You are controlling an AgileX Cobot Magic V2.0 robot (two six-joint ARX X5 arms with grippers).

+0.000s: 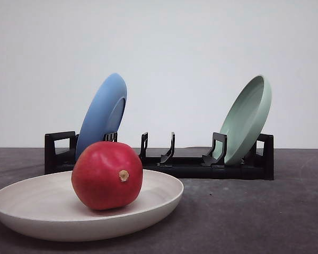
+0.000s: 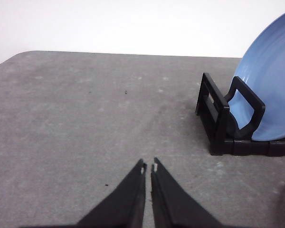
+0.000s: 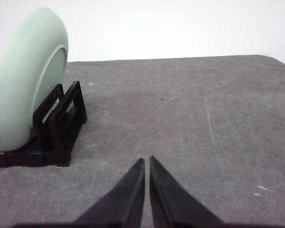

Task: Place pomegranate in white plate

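Note:
The glossy red pomegranate (image 1: 107, 175) rests inside the white plate (image 1: 26, 205) at the front left of the table, its tan nub facing the camera. In the left wrist view my left gripper (image 2: 148, 167) is shut with nothing in it, low over bare grey table, with the rack's end off to one side. In the right wrist view my right gripper (image 3: 147, 161) is also shut and empty above the grey surface.
A black dish rack (image 1: 169, 159) stands behind the white plate. A blue plate (image 1: 103, 114) (image 2: 270, 85) leans in its left end and a pale green plate (image 1: 249, 119) (image 3: 23, 80) in its right end. The middle slots hold nothing.

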